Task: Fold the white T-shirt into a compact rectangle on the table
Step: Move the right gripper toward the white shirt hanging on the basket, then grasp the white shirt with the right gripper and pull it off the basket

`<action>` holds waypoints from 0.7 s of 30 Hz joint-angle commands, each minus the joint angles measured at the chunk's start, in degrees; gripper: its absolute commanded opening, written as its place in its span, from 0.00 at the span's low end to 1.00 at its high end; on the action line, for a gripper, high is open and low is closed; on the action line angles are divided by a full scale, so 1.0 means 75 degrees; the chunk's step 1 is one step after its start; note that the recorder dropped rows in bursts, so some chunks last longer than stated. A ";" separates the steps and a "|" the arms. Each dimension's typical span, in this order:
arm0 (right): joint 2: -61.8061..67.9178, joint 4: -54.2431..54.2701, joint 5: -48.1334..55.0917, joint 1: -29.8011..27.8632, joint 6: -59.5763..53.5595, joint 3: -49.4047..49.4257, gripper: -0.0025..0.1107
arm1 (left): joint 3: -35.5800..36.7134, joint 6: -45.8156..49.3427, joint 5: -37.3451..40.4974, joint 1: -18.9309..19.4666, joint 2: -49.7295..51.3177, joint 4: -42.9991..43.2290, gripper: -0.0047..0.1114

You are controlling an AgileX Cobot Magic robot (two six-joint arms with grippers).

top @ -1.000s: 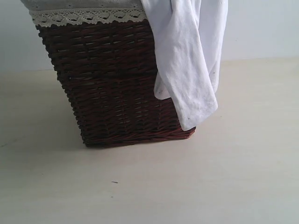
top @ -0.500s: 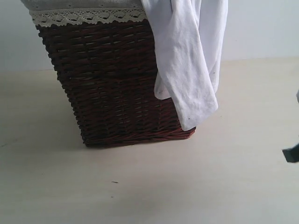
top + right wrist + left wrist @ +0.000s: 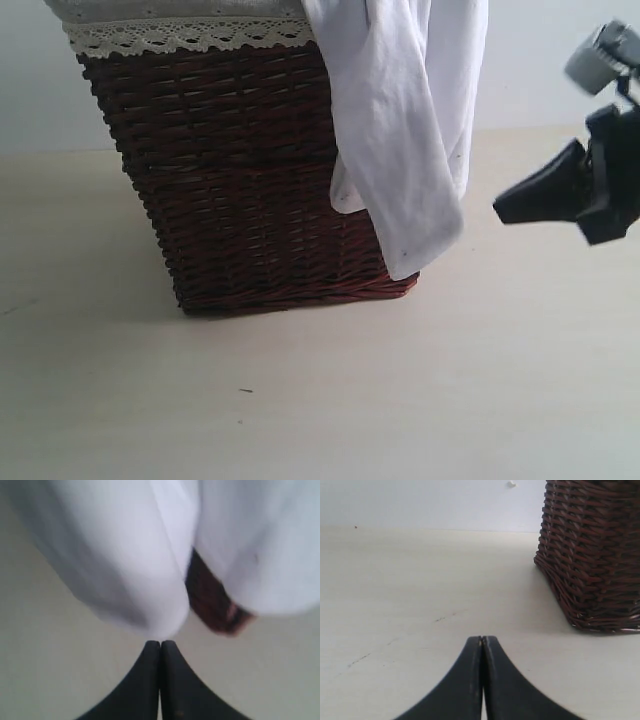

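The dark wicker basket (image 3: 250, 180), its lace-trimmed lining (image 3: 180, 35) folded over the rim, stands on the table (image 3: 300, 400); its inside is out of sight. The white T-shirt (image 3: 410, 130) hangs over the basket's right-hand corner — draped nearly to its base. Right of the basket the right gripper (image 3: 500, 212) hovers, fingers pressed together, empty; the left gripper (image 3: 483, 639), likewise pressed together, hovers well above the table.

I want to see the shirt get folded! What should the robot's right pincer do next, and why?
Probably open its jaws and ease toward the hanging cloth. The right pincer is shut and apart from the white T-shirt, which hangs over the side of the wicker basket, not yet on the table.
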 commanded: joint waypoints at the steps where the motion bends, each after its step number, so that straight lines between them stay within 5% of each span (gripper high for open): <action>1: 0.0045 0.2210 0.1168 -0.1052 -0.0630 -0.0184 0.02 | 0.0003 0.0020 -0.0040 -0.0064 -0.0042 0.0015 0.04; 7: 0.0161 0.2770 0.1168 -0.1760 -0.0475 -0.0184 0.05 | 0.0003 0.0020 -0.0040 -0.0064 -0.0042 0.0015 0.04; 10: 0.0457 0.2584 0.1168 -0.1717 -0.1109 -0.0184 0.21 | 0.0003 0.0020 -0.0040 -0.0064 -0.0042 0.0015 0.04; 15: 0.0999 0.3715 0.1168 -0.1190 -0.2454 -0.0184 0.85 | 0.0003 0.0020 -0.0040 -0.0064 -0.0042 0.0015 0.04; 17: 0.1104 0.4343 0.0557 -0.0981 -0.2483 -0.0184 0.95 | 0.0003 0.0020 -0.0040 -0.0064 -0.0042 0.0015 0.04; 21: 0.1395 0.5106 0.0347 -0.0584 -0.2819 -0.0338 0.94 | 0.0003 0.0020 -0.0040 -0.0064 -0.0042 0.0015 0.04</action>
